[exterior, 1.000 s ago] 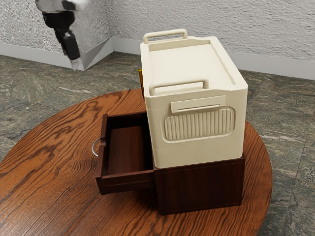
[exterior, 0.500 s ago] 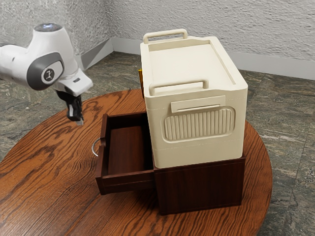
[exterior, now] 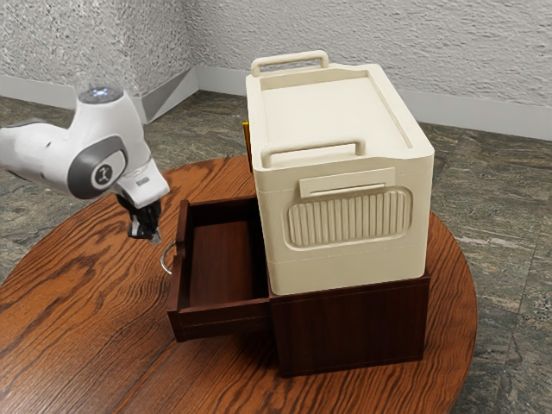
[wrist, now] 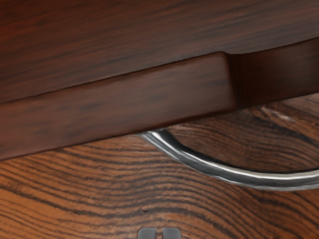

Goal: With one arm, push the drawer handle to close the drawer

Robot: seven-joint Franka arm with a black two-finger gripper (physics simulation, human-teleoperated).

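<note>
Drawer (exterior: 220, 263) juts from the cabinet (exterior: 354, 332) on the desk (exterior: 78, 297), its handle (exterior: 166, 260) near the clenched, empty pincer (exterior: 155, 237); the approach looks nearly done, the closing push remains.

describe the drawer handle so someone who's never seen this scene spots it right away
On the round wooden table, a cream box sits on a dark brown cabinet with its drawer sticking out. The drawer handle is a curved bar on that drawer's front. Its shiny silver metal sets it apart from the box's two cream handles.
</note>
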